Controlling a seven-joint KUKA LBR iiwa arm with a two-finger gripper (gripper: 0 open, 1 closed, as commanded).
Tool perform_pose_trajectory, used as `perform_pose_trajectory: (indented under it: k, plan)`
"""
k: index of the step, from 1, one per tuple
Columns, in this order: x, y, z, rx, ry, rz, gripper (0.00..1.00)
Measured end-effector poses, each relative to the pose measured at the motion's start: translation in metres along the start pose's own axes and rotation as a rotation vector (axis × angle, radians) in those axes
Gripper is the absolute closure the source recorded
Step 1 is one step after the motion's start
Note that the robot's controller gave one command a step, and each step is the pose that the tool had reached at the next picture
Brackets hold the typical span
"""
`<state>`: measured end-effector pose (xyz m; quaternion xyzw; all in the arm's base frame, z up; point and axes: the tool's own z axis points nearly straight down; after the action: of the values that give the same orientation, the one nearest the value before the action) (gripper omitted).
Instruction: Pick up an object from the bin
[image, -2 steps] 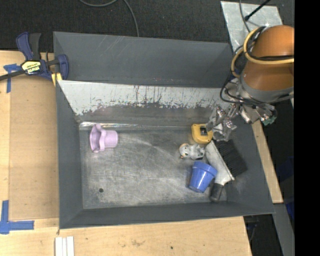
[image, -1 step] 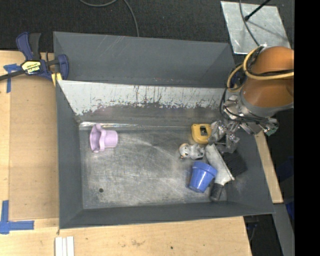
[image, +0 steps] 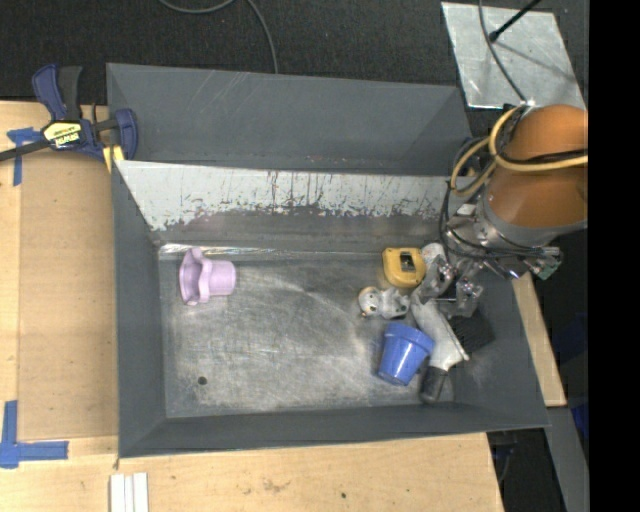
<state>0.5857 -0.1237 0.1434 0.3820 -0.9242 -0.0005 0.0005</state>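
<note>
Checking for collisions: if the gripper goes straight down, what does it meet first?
Probably the white elongated thing lying just under the gripper, beside the blue cup at the right end of the bin. Depth is unclear, so that is a guess.

The bin under me is grey sheet metal, matt in places. Its floor is scuffed to a dull, cloudy sheen, and its back wall is pale and silvery, with dark streaks running down its lower part. The lilac cup at the left looks like smooth plastic with a soft, satiny finish. The blue cup is smooth plastic too, faintly glossy. The yellow tape measure has a hard, shiny plastic case. The orange cover on my wrist is smooth and glossy, catching the light.
</note>
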Motion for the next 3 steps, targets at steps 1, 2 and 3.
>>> perform_pose_trajectory:
  k: [1,2,3]
  plan:
    - [0.016,0.01,-0.048,-0.001,-0.001,-0.204,1.0]
    - [0.018,0.01,-0.085,0.008,-0.004,-0.359,1.0]
    - [0.007,0.017,-0.067,0.005,-0.003,-0.402,1.0]
